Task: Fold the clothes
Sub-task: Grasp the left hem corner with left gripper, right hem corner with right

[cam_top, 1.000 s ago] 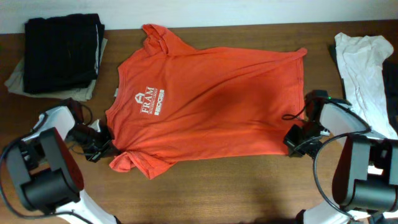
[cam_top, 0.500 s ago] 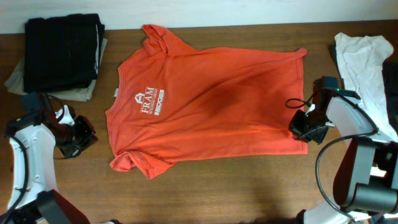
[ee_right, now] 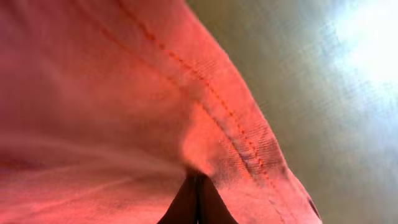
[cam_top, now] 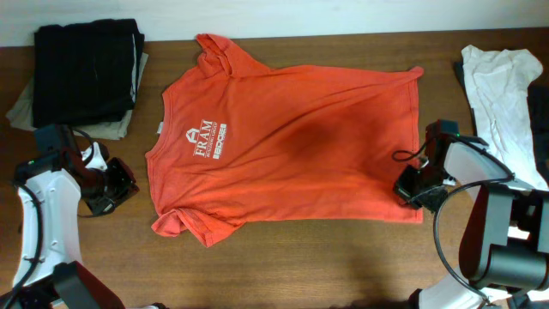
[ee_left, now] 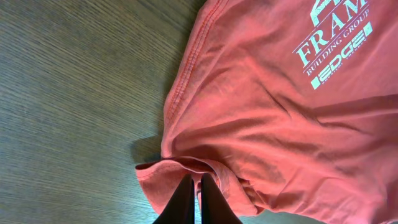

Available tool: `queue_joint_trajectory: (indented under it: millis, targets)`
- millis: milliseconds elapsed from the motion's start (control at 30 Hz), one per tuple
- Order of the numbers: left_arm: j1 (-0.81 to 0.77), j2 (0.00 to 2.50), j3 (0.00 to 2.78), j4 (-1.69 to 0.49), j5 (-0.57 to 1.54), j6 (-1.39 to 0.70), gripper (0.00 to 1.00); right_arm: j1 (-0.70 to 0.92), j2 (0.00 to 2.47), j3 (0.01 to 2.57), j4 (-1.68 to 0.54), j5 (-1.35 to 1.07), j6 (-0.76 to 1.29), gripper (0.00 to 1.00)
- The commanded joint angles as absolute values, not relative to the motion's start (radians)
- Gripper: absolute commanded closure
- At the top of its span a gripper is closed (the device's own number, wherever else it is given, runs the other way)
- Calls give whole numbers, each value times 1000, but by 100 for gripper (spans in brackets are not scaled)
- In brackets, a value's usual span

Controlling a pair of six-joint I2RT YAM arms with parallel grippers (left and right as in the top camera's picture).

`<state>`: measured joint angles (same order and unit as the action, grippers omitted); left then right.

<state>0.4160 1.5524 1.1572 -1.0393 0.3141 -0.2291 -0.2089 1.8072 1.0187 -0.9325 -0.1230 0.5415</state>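
The red-orange T-shirt (cam_top: 292, 146) lies spread flat on the wooden table (cam_top: 309, 262), small white logo (cam_top: 206, 142) up, collar to the left. Its near-left sleeve (cam_top: 184, 225) is bunched. My left gripper (cam_top: 120, 184) is shut and empty, left of the shirt and apart from it. In the left wrist view its fingertips (ee_left: 196, 182) point over the bunched sleeve (ee_left: 180, 171). My right gripper (cam_top: 408, 189) is at the shirt's right hem, near the lower corner. In the right wrist view its fingertips (ee_right: 198, 177) are shut on a puckered bit of the hem (ee_right: 224, 130).
A folded black stack (cam_top: 86, 73) lies on a beige garment (cam_top: 26, 112) at the back left. A crumpled white cloth (cam_top: 502, 86) lies at the right edge, behind my right arm.
My left gripper has pulled back leftward from the bunched sleeve and now sits apart from it. My right gripper rose along the right hem, then came back down near the corner.
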Motion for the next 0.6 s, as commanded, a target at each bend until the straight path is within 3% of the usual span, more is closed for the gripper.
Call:
queue_joint_trajectory:
  millis: [0,233,467,533,567]
  targets:
    - [412,1561,1158,-1053,311,-234,95,-205,1823,974,-1018,8,675,96]
    - [412,1561,1158,-1063,311,-234,99,-332,1647,974,-1167,83,680,96]
    - [399,1496,1158,-1068,338,-229,99,-558,1440,976,-1189,-38,440,96]
    - [360,1475,1158,-1083,337,-229,99,-563,1393,976,-1183,-140,355,87]
    - [285,1472,1158,-1113,337,-230,91,-562,1372,976,-1177,-251,294,50]
